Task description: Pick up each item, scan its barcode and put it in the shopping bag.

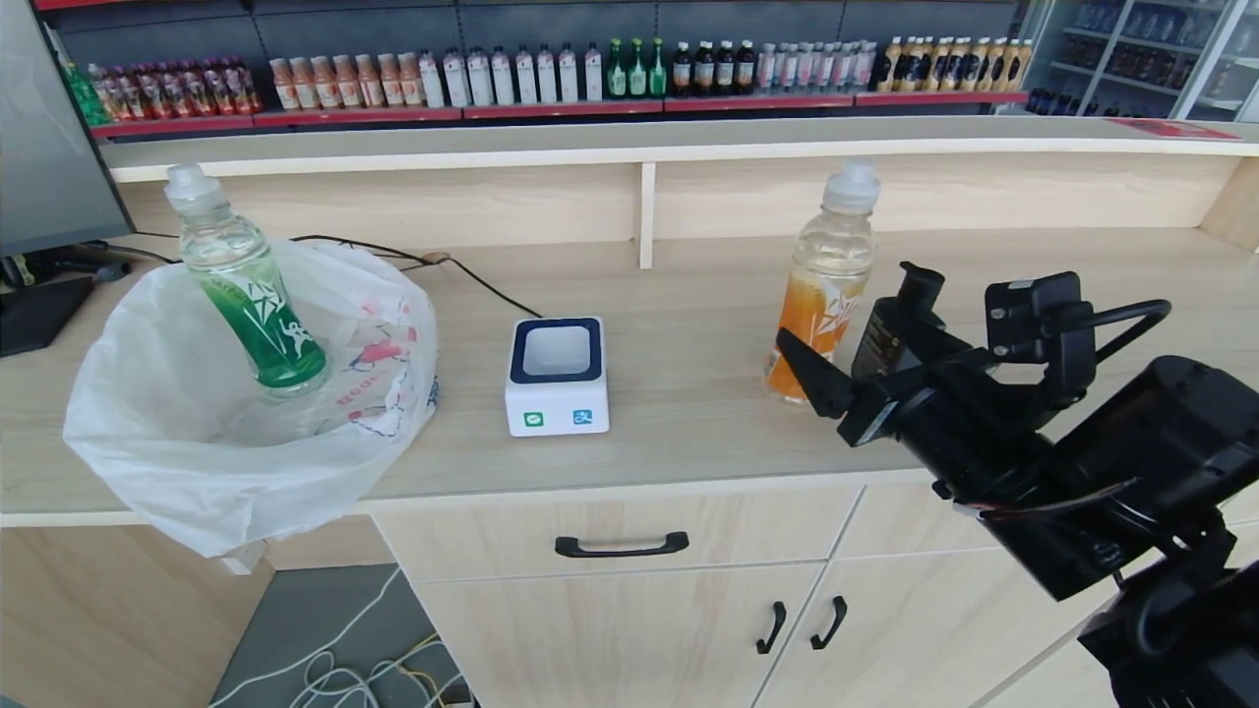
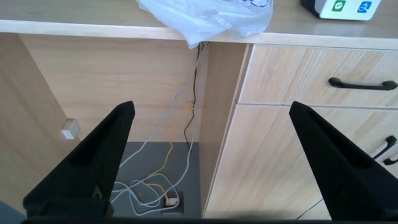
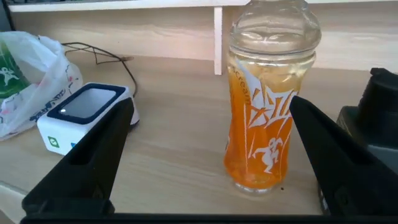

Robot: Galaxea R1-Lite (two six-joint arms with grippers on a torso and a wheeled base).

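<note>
An orange drink bottle stands upright on the wooden counter. My right gripper is open just in front of it. In the right wrist view the orange bottle lines up with the gap of the right gripper, nearer one finger and untouched. A dark bottle stands right beside it. A green drink bottle leans inside the white shopping bag at the left. The white scanner sits between bag and orange bottle. My left gripper hangs open and empty below counter level, facing the cabinet.
A low wooden shelf with a divider backs the counter. A monitor and a black cable are at the far left. Drawers with black handles lie below, and loose cables lie on the floor.
</note>
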